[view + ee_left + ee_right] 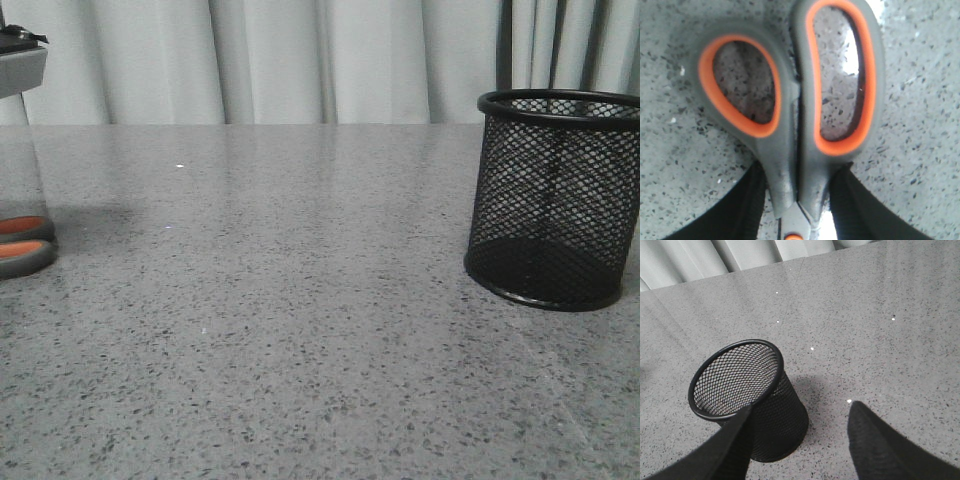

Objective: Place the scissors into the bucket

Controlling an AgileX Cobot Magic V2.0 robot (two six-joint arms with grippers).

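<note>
The left gripper point(799, 210) seems clamped on the scissors point(790, 150), well apart from the bucket point(555, 200). The right gripper point(799, 415) hangs spread beside that bucket.

table point(300, 330): grey speckled stone-look top, kinda glossy | curtain point(300, 60): pale, pleated, hanging right behind the far edge | few tiny white specks on the surface
</note>
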